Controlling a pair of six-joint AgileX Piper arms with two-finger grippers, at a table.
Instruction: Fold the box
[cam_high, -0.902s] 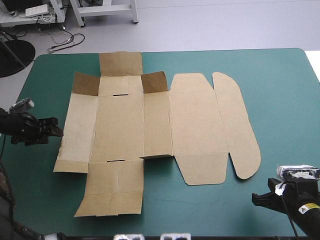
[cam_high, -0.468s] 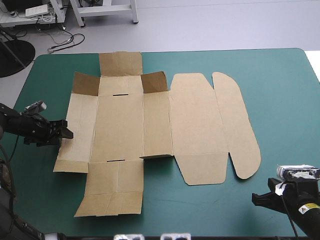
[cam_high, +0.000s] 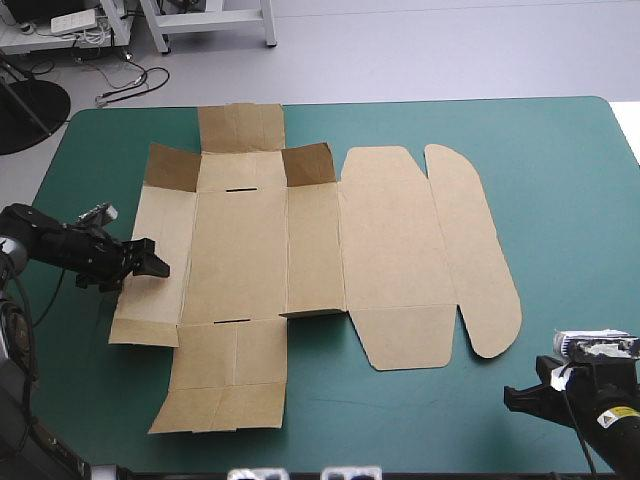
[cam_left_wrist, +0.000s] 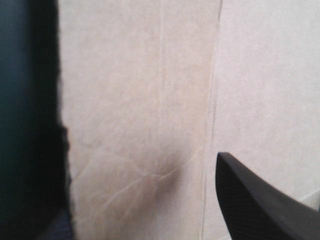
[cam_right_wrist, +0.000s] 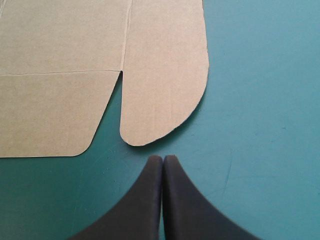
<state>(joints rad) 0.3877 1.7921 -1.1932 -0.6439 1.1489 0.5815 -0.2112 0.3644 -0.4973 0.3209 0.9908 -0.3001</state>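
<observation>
- Plainly, the fold is at its first step: the brown box (cam_high: 300, 250) lies almost flat on the teal-green cover (cam_high: 560, 200). Only the two small corner flaps (cam_high: 308, 163) at its far end stand up a little.
- The left gripper (cam_high: 150, 263) is at the box's outer side panel (cam_high: 160, 240), with its visible fingertip well in over that panel.
- In the left wrist view its fingers stand well apart. One black finger (cam_left_wrist: 260, 200) hangs over the board (cam_left_wrist: 140, 100). The opposite side is a dark blur at the panel's edge, so I cannot tell whether that finger sits under the board or beside it.
- A score line runs straight ahead of this gripper, just inside the visible finger. Beyond it lies the wide floor panel.
- The right gripper (cam_high: 520, 398) is pressed together into one pointed arch (cam_right_wrist: 162, 160). It rests over bare cover and takes no part in the work. The rounded lid flap (cam_right_wrist: 165, 75) lies just ahead of its tip, close but not touching.
- Next move, as I judge it: get one finger under the side panel's edge, close on the sheet, then swing the panel up about the score line ahead.
- The sheet is light and nothing pins it, so a push may slide the box away from the gripper. The idle arm could press down on the lid to steady it.
</observation>
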